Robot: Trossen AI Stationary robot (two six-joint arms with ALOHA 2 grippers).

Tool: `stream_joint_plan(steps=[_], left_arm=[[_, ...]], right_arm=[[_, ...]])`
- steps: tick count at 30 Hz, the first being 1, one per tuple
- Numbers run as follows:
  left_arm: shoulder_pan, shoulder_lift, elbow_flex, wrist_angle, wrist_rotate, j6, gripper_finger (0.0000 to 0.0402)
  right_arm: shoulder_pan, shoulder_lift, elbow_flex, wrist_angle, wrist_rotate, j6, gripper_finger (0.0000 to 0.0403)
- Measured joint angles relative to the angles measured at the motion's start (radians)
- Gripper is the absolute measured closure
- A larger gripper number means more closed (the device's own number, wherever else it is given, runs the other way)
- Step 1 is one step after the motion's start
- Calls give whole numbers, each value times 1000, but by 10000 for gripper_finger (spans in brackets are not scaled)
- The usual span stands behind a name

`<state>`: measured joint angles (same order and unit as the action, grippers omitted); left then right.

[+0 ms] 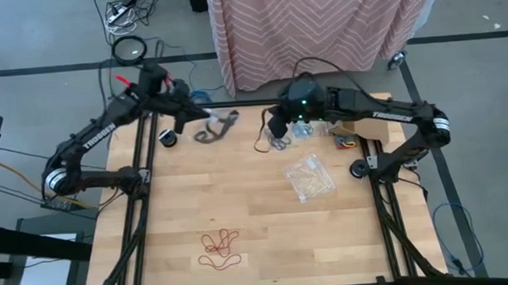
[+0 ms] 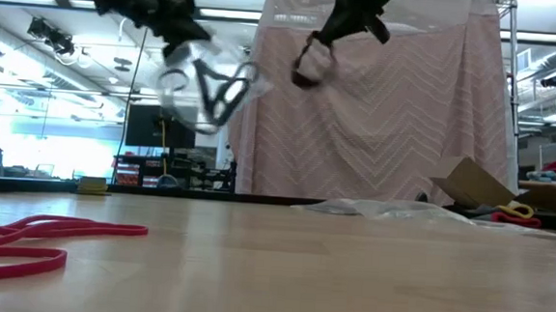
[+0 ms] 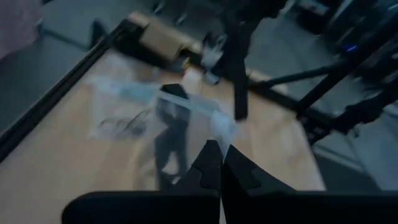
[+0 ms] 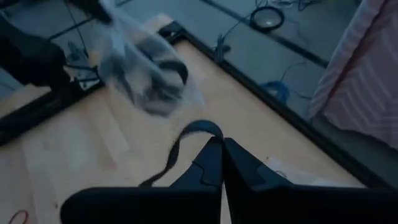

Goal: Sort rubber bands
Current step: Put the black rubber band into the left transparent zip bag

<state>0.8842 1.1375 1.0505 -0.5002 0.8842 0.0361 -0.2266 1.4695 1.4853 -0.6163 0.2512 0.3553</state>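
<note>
Red bands (image 1: 220, 249) lie loose in the lower middle of the high view, spread on the table (image 1: 239, 190); they look still unsorted. In the low view they fill the lower left.

The left gripper (image 1: 186, 110) sits in the upper left of the high view, fingers pressed together on a clear bag (image 1: 216, 125) that hangs from it. Dark bands show inside the bag, so that colour seems at least partly bagged. In the low view the bag hangs in the air at upper left, blurred.

The right gripper (image 1: 276, 127) is at upper centre, just right of the bag. Its fingers are pinched shut on a single dark band (image 2: 308, 66), which dangles below it in the low view's upper middle. In the right wrist view a dark loop (image 4: 186, 140) curls from the closed fingertips towards the bag.

More bands (image 1: 298, 132) lie under the right arm, and a second clear bag (image 1: 309, 176) lies flat at centre right. A small red and yellow heap (image 1: 346, 141) sits at right beside some cardboard (image 1: 369, 129).

My judgement: the job is partway along. The held band has yet to go into the bag, and the far heaps remain unsorted.
</note>
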Motion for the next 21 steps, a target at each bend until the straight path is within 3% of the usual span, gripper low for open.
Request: stream_joint_plan(steps=[3,6,12,21], left_arm=[[-78,13,-60,220,-7,-137,402],[-136,37,-91,323,-36,-206,402],[-218,108,-100,322,-79,-208,402],[-301,171,-100,378,-96,-213,402]], right_arm=[[4,-21,0,27,21,-1,403],[5,-37,0,74,28,-14,403],[5,-47,1,178,34,-36,403],[5,-34,1,195,20,-39,403]])
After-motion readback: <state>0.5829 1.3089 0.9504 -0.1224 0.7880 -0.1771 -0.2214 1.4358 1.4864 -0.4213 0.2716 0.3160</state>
